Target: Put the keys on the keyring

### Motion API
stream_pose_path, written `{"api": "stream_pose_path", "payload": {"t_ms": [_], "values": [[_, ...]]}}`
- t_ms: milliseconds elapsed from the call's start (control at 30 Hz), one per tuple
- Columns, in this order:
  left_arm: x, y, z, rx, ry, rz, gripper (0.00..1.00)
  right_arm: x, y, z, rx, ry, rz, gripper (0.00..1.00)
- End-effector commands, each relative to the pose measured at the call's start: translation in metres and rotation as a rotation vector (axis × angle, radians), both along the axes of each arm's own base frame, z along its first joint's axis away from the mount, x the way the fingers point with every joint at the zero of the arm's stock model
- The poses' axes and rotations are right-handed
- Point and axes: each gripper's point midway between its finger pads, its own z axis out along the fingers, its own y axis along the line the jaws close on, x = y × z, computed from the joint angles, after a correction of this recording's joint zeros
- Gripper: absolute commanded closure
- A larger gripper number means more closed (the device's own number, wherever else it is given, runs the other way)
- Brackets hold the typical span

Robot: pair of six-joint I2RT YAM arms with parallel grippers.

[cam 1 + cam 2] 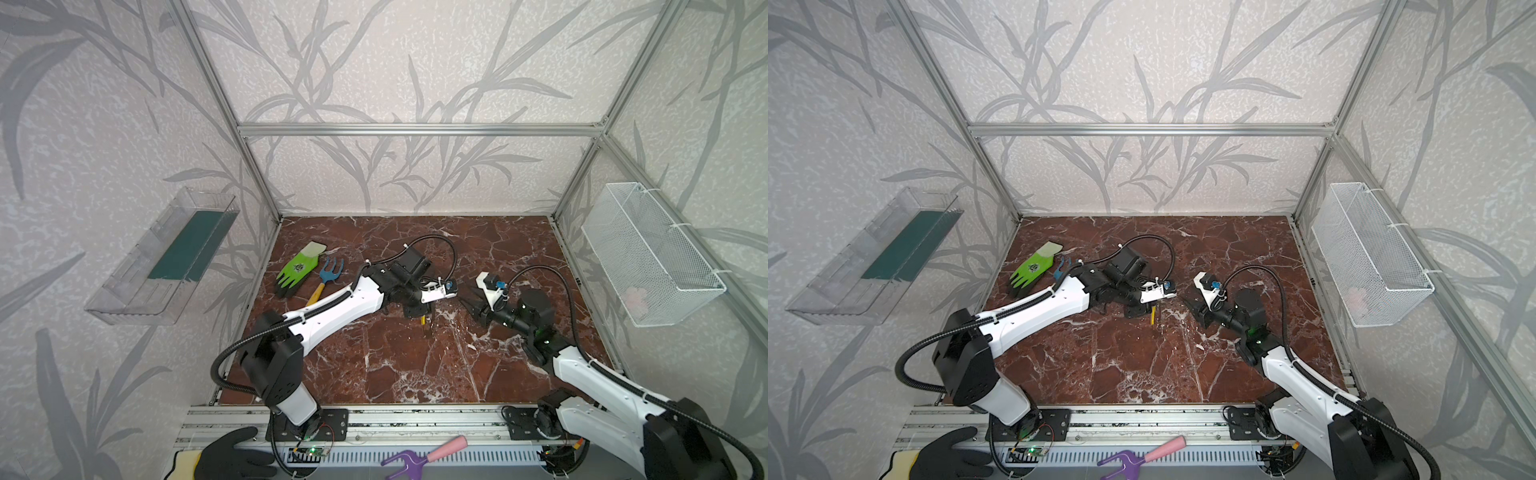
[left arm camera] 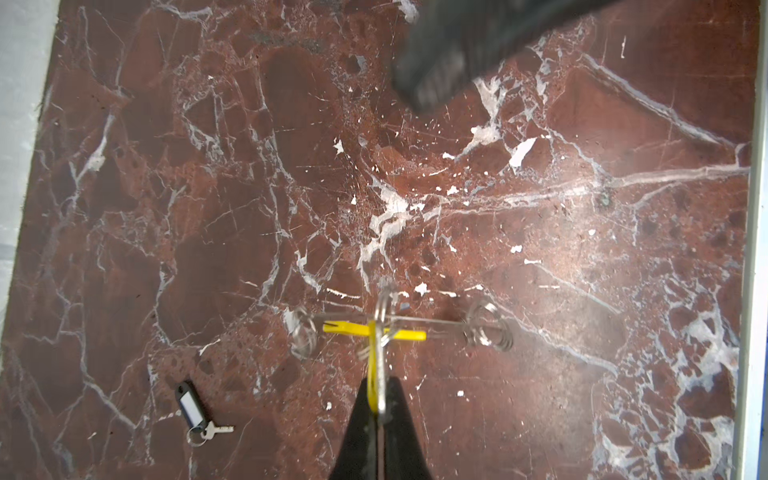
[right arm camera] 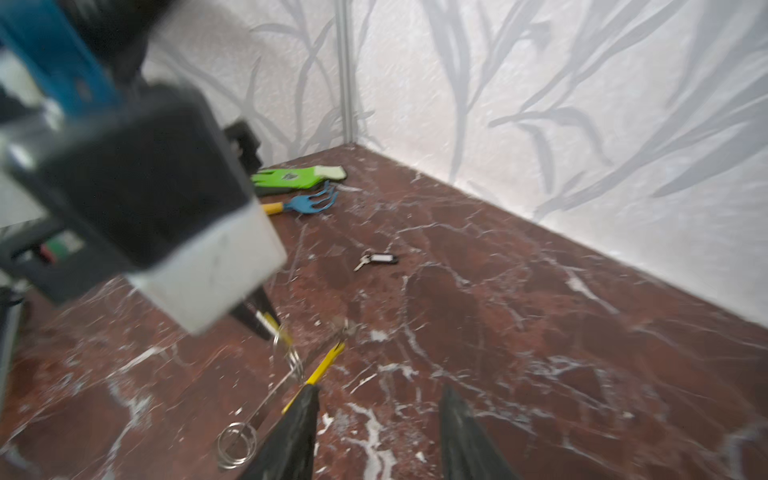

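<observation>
My left gripper (image 2: 379,409) is shut on the keyring (image 2: 381,316), a thin grey loop seen edge-on with a yellow stretch running into the jaws. A yellow oblong tag (image 2: 399,334) lies crosswise at the loop, with thin metal and small wire rings (image 2: 488,328) beside it. Whether it is threaded on the loop I cannot tell. The key with the black fob (image 2: 193,409) lies apart on the marble, also in the right wrist view (image 3: 376,259). My right gripper (image 3: 380,415) is open, well clear of the yellow tag (image 3: 326,365). In both top views only a yellow bit (image 1: 423,320) (image 1: 1153,313) shows under the left wrist.
A green glove (image 1: 297,270) and a blue hand rake (image 1: 328,272) lie at the back left of the marble floor (image 1: 415,365). A clear bin (image 1: 166,257) hangs on the left wall and a white wire basket (image 1: 648,253) on the right. A black glove (image 1: 232,453) and a purple fork (image 1: 419,455) are at the front rail.
</observation>
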Motion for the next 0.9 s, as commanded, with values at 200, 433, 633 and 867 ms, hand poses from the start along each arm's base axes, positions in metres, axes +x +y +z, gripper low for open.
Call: {"api": "stream_pose_path", "payload": {"t_ms": [200,433,633,867], "values": [[0.031,-0.074,0.018,-0.062,-0.059,-0.05,1.0,0.009,-0.111,0.037,-0.023,-0.102,-0.613,0.47],[0.047,-0.09,0.019,-0.094,-0.045,0.002,1.0,0.012,-0.108,0.036,-0.047,-0.074,-0.587,0.45],[0.052,-0.075,-0.028,-0.114,0.027,0.127,1.0,0.032,-0.084,0.015,-0.08,0.001,-0.493,0.45],[0.062,-0.039,-0.06,-0.061,0.009,0.256,1.0,0.045,-0.076,-0.003,-0.105,0.046,-0.473,0.45]]}}
